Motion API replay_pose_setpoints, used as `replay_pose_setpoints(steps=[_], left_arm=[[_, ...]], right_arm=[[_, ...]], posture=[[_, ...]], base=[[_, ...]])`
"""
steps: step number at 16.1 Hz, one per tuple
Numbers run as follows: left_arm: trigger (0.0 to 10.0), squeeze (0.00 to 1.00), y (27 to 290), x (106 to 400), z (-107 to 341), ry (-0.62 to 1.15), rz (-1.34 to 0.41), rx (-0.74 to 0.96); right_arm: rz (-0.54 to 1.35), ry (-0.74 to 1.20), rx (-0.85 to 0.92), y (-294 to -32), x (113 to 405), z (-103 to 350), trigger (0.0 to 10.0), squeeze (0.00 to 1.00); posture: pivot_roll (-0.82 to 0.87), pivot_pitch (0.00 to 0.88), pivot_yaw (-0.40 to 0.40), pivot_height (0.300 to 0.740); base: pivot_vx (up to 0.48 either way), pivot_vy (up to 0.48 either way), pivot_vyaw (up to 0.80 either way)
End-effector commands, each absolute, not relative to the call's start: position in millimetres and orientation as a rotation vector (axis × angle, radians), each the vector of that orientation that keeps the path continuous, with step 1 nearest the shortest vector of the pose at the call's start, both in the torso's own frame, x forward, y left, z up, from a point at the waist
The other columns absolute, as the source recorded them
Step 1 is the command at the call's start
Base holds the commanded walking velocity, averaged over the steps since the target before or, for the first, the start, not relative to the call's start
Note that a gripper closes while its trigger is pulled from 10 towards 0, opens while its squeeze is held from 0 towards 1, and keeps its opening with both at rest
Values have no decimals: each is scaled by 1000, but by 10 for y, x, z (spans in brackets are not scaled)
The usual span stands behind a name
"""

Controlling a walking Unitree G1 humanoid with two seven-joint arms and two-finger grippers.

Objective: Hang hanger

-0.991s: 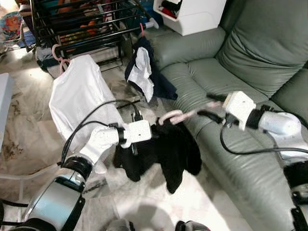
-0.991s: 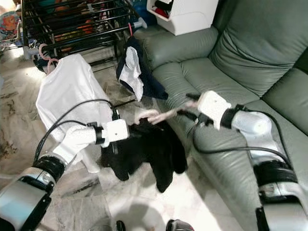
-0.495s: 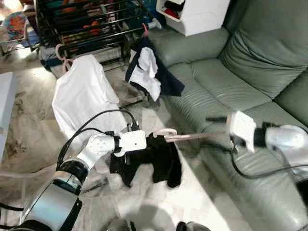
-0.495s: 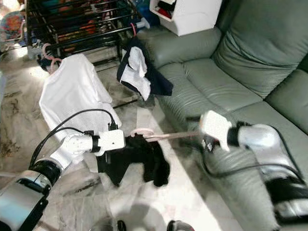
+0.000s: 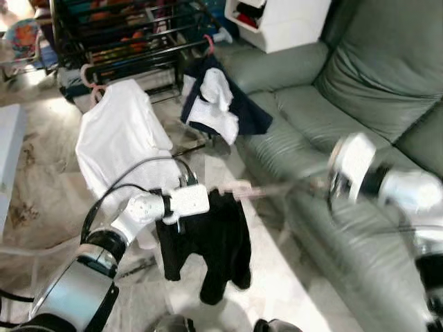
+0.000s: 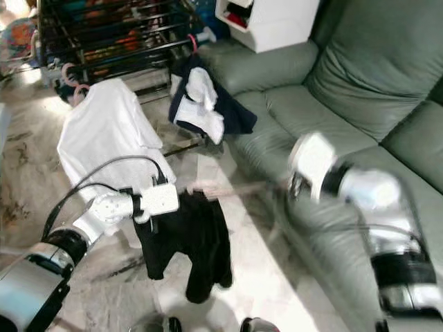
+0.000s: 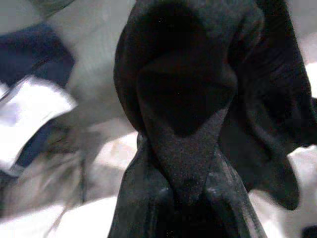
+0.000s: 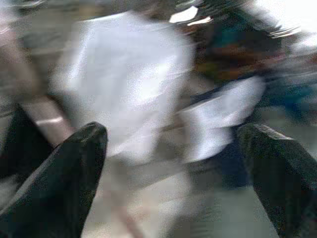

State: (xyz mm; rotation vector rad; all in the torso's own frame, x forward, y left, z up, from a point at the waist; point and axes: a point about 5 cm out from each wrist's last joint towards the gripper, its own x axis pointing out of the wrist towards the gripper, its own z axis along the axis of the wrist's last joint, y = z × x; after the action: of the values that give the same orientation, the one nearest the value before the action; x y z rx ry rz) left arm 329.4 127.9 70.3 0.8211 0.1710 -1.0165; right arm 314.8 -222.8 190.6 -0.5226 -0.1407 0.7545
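A black fabric garment (image 5: 211, 242) is held up over the pale marble floor (image 5: 291, 297) by the left gripper (image 5: 181, 216), whose fingers are seen in the left wrist view to be pinched shut on a bunched fold of the dark cloth. The garment hangs on a pale pink plastic hanger (image 5: 259, 189), which is stretched, blurred, from the garment's top towards the right arm. The right gripper (image 8: 173, 163) is shown by its wrist camera with its two black fingers (image 8: 64, 173) spread wide apart and nothing between them; the hanger's pink bar (image 8: 47, 119) lies just beside one finger, though contact cannot be judged through the blur. The right arm is held over the front edge of the grey-green leather sofa (image 5: 360, 83). Further back, a white shirt (image 5: 118, 142) on a pink hanger and a navy-and-white garment (image 5: 221, 107) are hung from a black metal drying rack (image 5: 124, 34).
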Motion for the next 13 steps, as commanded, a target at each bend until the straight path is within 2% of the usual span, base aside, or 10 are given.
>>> replay_pose_setpoints(steps=[1,2,3,5,7,9,10,11,13], left_arm=[[0,0,1415,3401,770,195,-870,759],[0,0,1441,3412,757,211,-829,721],[0,0,1492,3472,774,232,-693,595],[0,0,1508,3556,846,223,-559,446],[0,0,1484,3613,929,193,-502,342],[0,0,1339,3650,1080,110,-573,269],[0,0,1170,3639,1262,-5,-711,276],[0,0,1131,3628,1307,-33,-749,283],[0,0,1016,3563,1408,-105,-886,368]], right_arm=[[551,-234,-522,-2344,3204,2061,10000,1000],[487,-256,-532,-2368,3207,2088,10000,1000],[319,-268,-541,-2454,3204,2068,10000,1000],[176,-268,-501,-2517,3184,1972,10000,1000],[116,-213,-432,-2500,3148,1779,10000,1000],[86,-108,-306,-2421,3143,1513,10000,816],[62,42,-161,-2362,3171,1269,10000,737],[72,82,-145,-2336,3174,1209,10000,733],[128,180,-147,-2240,3173,1035,10000,612]], posture=[[-115,20,76,740],[-115,20,76,740],[-116,19,81,740],[-114,19,81,740],[-108,24,80,740],[-105,27,81,740],[-88,40,93,740],[-85,41,97,740],[-78,40,102,740]], base=[[0,0,0],[0,0,0],[0,0,0],[0,0,0],[0,0,0],[0,0,0],[0,0,0],[0,0,0],[0,0,0]])
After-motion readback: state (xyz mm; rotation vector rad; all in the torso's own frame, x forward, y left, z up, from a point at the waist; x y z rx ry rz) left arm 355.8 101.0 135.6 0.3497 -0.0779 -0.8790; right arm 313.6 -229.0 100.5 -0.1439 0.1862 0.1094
